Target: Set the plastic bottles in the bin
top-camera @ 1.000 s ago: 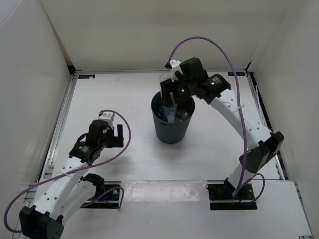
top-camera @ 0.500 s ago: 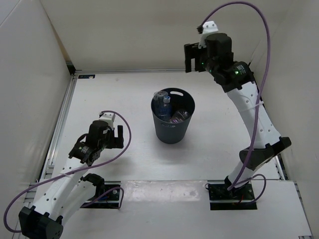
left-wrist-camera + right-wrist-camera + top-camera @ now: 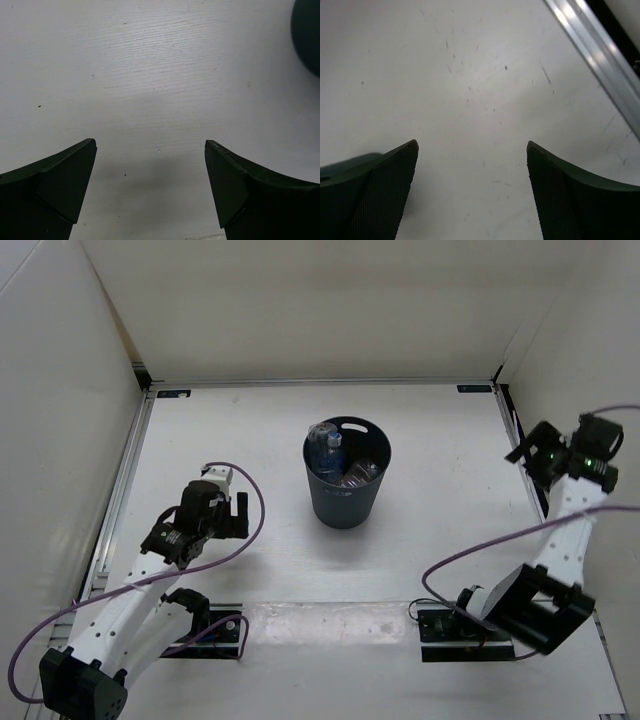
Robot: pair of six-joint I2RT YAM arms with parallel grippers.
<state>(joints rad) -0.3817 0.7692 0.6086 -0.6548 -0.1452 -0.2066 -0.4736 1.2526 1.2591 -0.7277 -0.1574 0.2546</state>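
The dark grey-blue bin [image 3: 346, 502] stands upright in the middle of the table. Inside it I see a clear bottle with a blue label [image 3: 325, 447] at the left and another clear bottle [image 3: 358, 474] lying at the right; the other bottles are hidden. The bin's edge shows at the top right of the left wrist view [image 3: 307, 37]. My left gripper [image 3: 231, 515] is open and empty, low over the table left of the bin. My right gripper [image 3: 528, 455] is open and empty at the table's right edge, far from the bin.
White walls enclose the table on the left, back and right. A metal rail [image 3: 597, 60] runs along the table's right edge close to my right gripper. Purple cables loop from both arms.
My right arm has swung from above the bin up and back, then down to the right edge of the table. A bottle now lies in the bin's right side. My left arm stayed put.
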